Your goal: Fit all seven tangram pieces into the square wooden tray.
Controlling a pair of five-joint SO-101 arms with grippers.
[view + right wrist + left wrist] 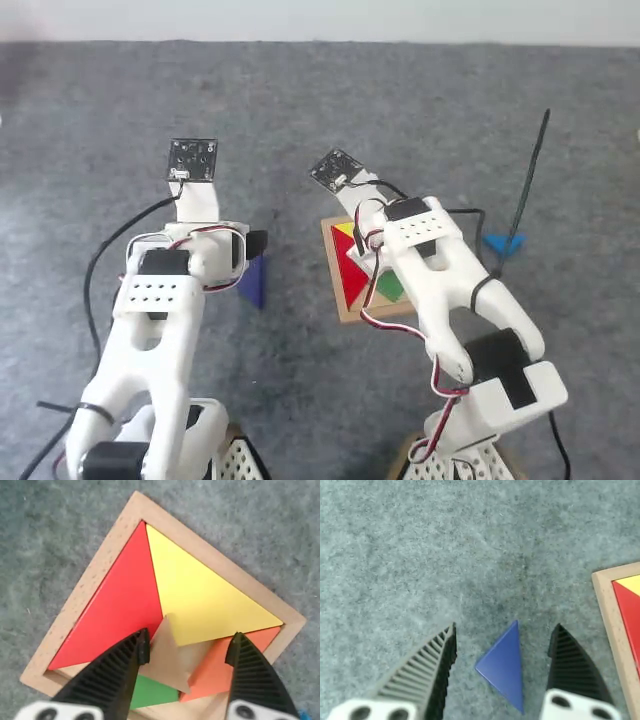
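blue triangle (504, 667) flat on grey table (420, 555), between left hand's (505, 627) spread fingers, touching neither | square wooden tray (90, 585) below right hand (189, 634), spread, empty | in tray: red triangle (115, 615), yellow triangle (200, 595), orange piece (225, 665), green piece (150, 692)

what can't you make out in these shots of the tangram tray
Tray, high view: the right arm covers most of it, so the fit there is unreadable.
Green piece and orange piece, right wrist view: the right claw and the picture's edge cut off their outlines.
Dark blue triangle, high view: the left arm hides part of it.
Pale triangle, right wrist view: bare tray floor or a wood-coloured piece, cannot tell.
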